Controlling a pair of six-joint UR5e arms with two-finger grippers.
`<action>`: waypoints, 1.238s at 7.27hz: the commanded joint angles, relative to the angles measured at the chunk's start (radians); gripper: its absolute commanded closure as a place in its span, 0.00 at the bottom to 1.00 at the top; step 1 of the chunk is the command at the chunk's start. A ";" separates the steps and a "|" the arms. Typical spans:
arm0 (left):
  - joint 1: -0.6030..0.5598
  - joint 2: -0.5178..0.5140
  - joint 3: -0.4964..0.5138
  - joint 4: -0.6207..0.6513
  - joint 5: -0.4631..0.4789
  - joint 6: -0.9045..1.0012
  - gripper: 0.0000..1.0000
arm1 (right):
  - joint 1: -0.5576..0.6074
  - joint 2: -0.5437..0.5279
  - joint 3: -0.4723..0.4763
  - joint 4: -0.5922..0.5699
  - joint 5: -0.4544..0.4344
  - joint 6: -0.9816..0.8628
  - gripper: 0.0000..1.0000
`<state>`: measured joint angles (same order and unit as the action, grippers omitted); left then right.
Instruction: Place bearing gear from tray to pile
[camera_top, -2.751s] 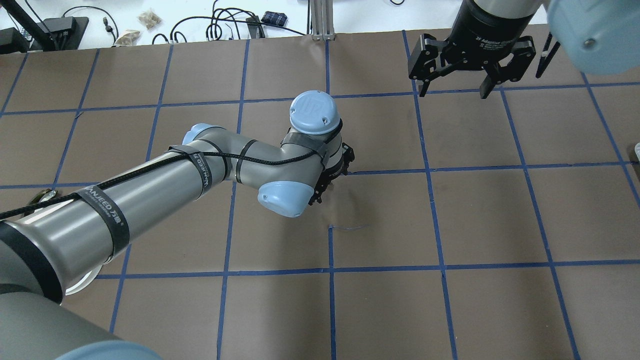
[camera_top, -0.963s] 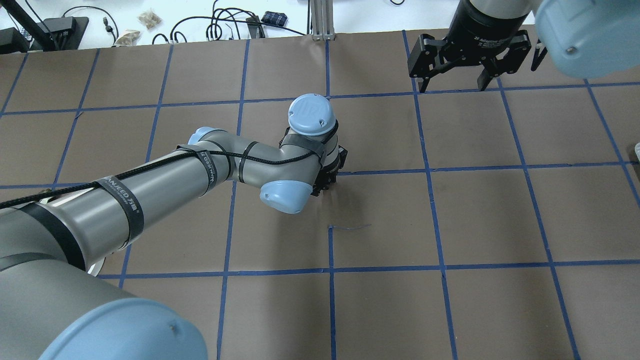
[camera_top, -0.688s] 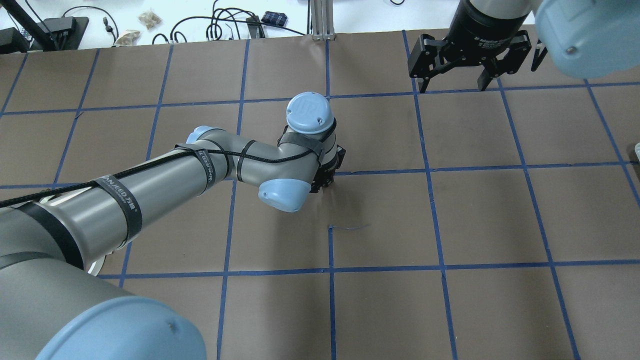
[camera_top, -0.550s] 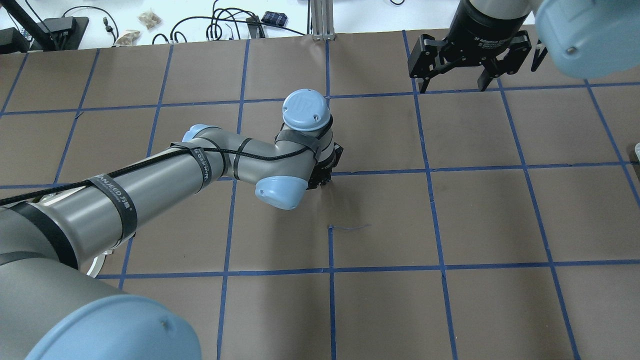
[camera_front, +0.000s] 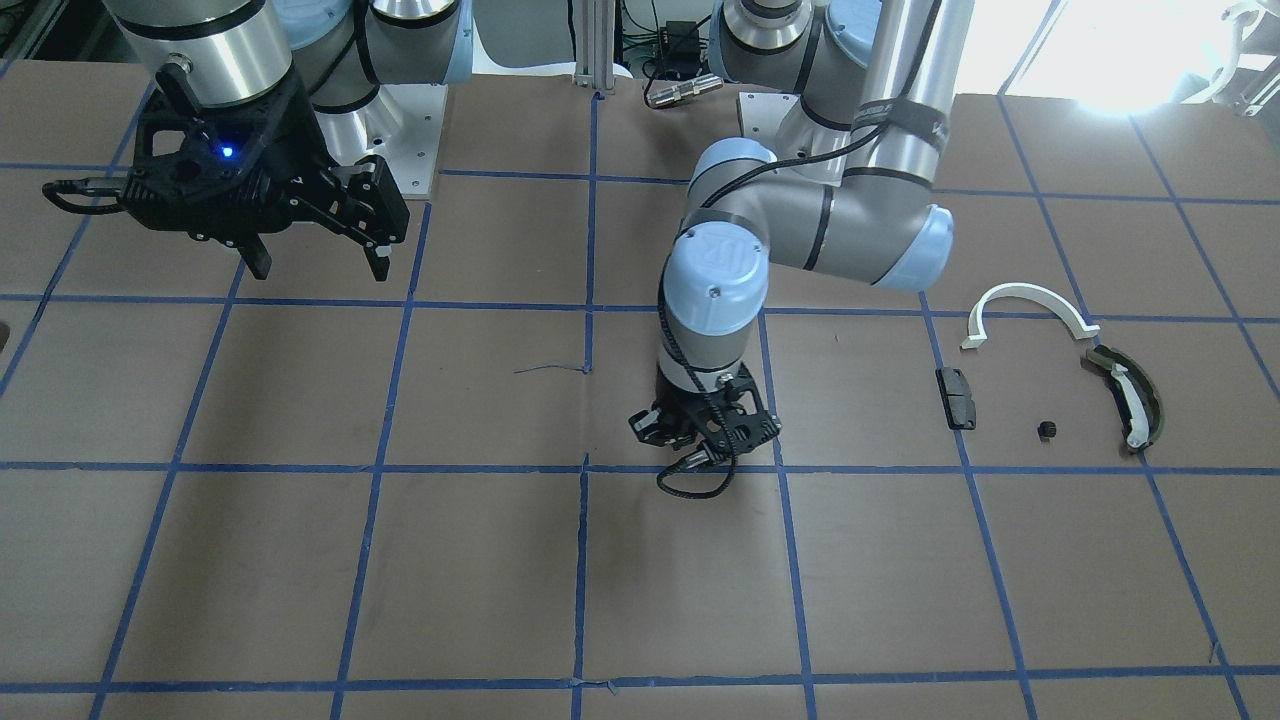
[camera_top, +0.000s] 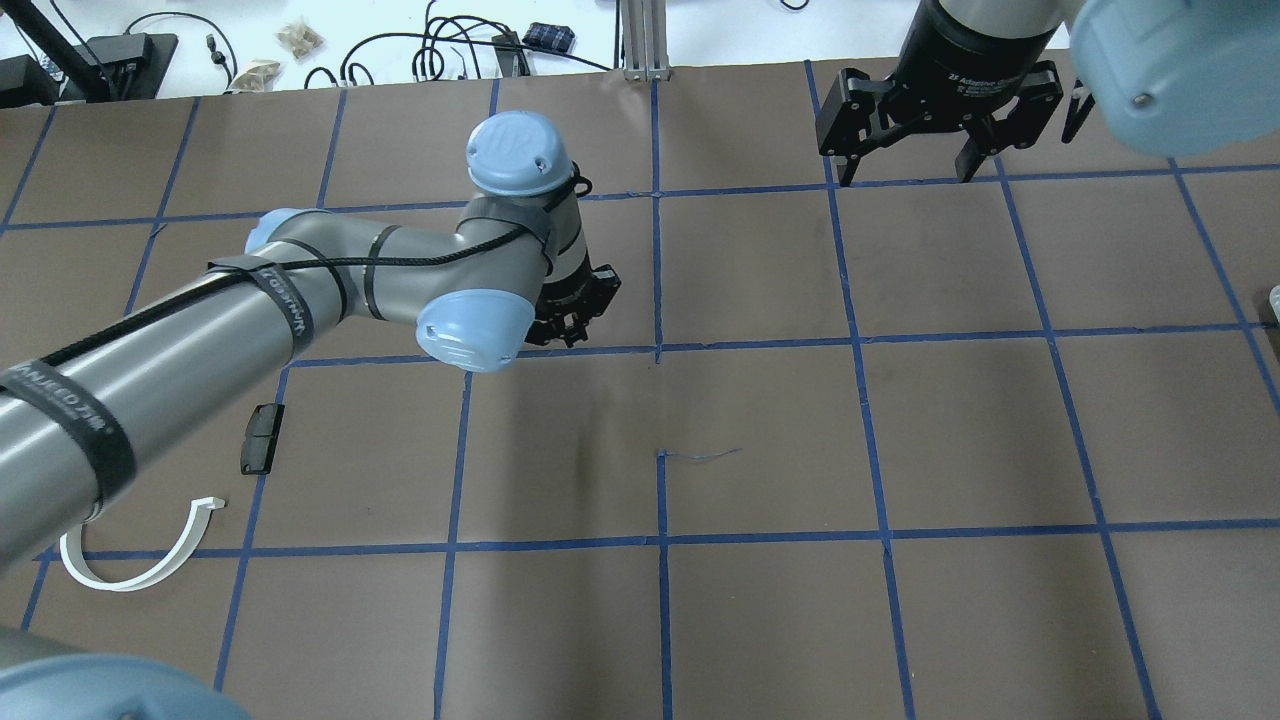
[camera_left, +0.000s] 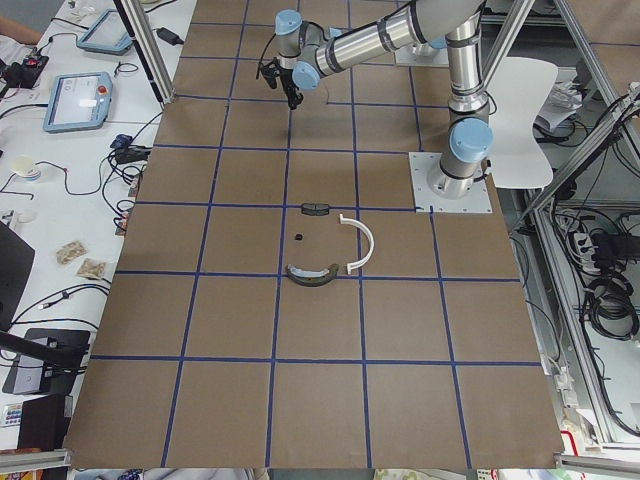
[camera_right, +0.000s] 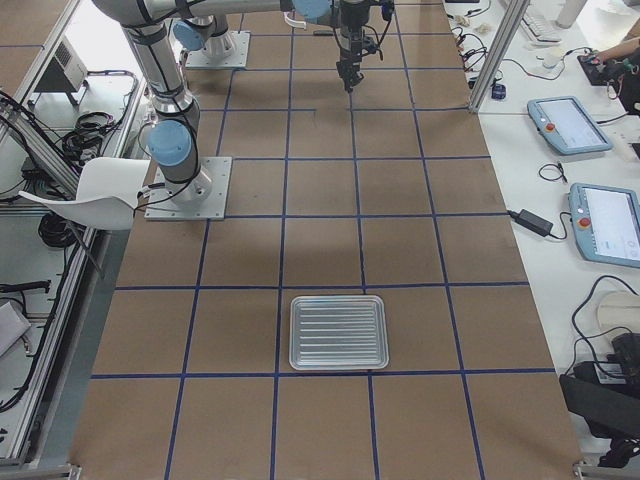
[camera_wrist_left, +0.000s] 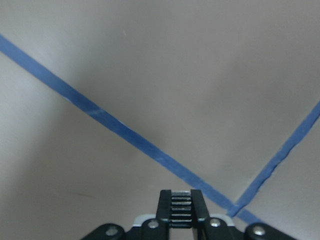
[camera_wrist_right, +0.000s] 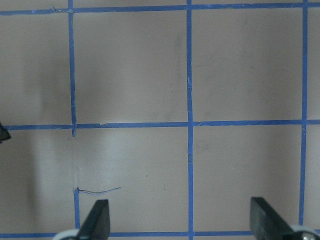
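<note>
Ribbed sheet metal is all that can be made out on the tray, which lies far toward the robot's right, so the pick-up is judged done. The carry and the release are left. The pile, with its white half-ring, olive-green curved piece and dark block, is seen well apart from the left gripper, toward the robot's left. That gripper is pointed straight down over the brown paper, near a crossing of blue tape lines. Its jaws are drawn in to a narrow gap, and a small dark ribbed piece, taken to be the bearing gear, is clamped between them. The right gripper is spread wide, and nothing is held in it.
</note>
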<state>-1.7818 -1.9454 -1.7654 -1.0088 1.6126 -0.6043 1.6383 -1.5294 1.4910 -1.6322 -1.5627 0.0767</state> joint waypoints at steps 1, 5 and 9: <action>0.187 0.074 -0.014 -0.077 0.125 0.499 0.96 | 0.000 0.000 0.000 -0.002 0.000 0.000 0.00; 0.589 0.019 -0.199 0.158 0.080 1.136 0.96 | 0.000 0.000 0.000 -0.003 0.006 0.001 0.00; 0.691 -0.007 -0.191 0.202 0.076 1.248 0.96 | 0.000 0.000 0.000 -0.002 0.006 0.003 0.00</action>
<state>-1.1108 -1.9449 -1.9622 -0.8159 1.6909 0.6243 1.6383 -1.5294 1.4910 -1.6339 -1.5570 0.0795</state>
